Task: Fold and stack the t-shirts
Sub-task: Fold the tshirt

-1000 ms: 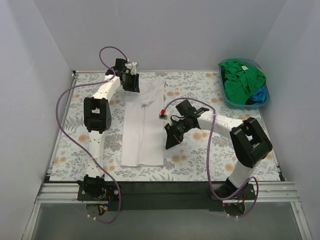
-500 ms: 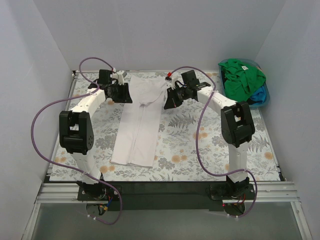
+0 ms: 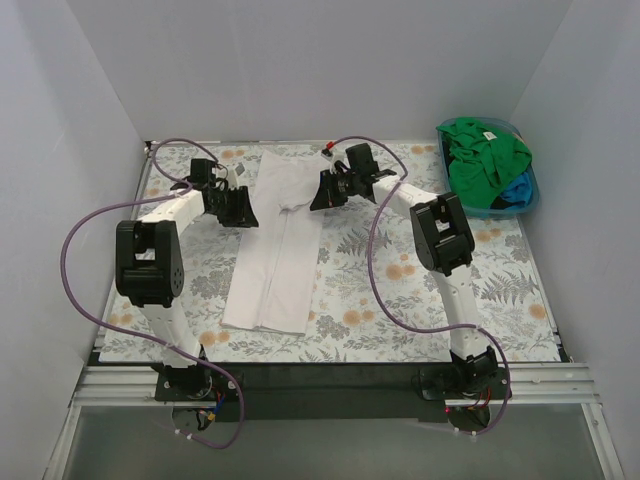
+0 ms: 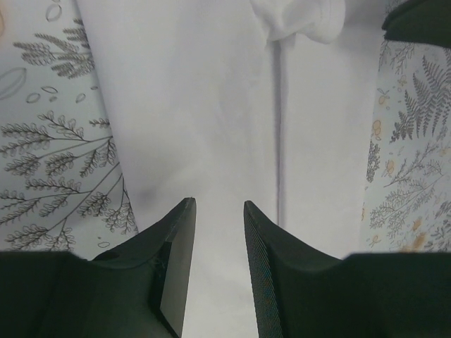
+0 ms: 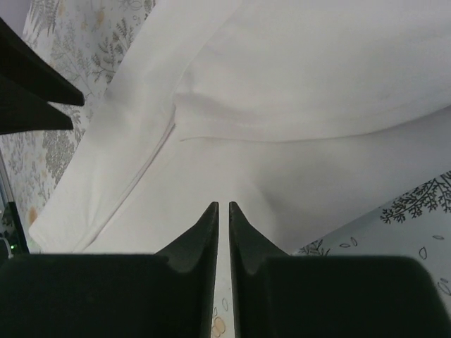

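A white fabric t-shirt lies flat on the floral-patterned bench as a long narrow strip running from far centre to the near edge. Both of its sides are turned in to meet along a middle line. That shape suggests the lengthwise folds are done and the crosswise fold comes next, which would explain why both claws sit at the strip's far end, one on each long edge.

The left claw is low beside the shirt's left edge. Its arm rises from the near left base, then bends far and rightward so the claw points across the fabric. In the wrist view its fingers stand a narrow gap apart with cloth showing beyond and nothing between them.

The right claw mirrors it at the right edge, on an arm stretched far from its near right base and turned leftward. Its fingers are almost together, leaving only a sliver. Whether any cloth is caught there cannot be told.

A bright green t-shirt and a blue t-shirt wait crumpled in a blue plastic basket at the far right, well apart from the arms.
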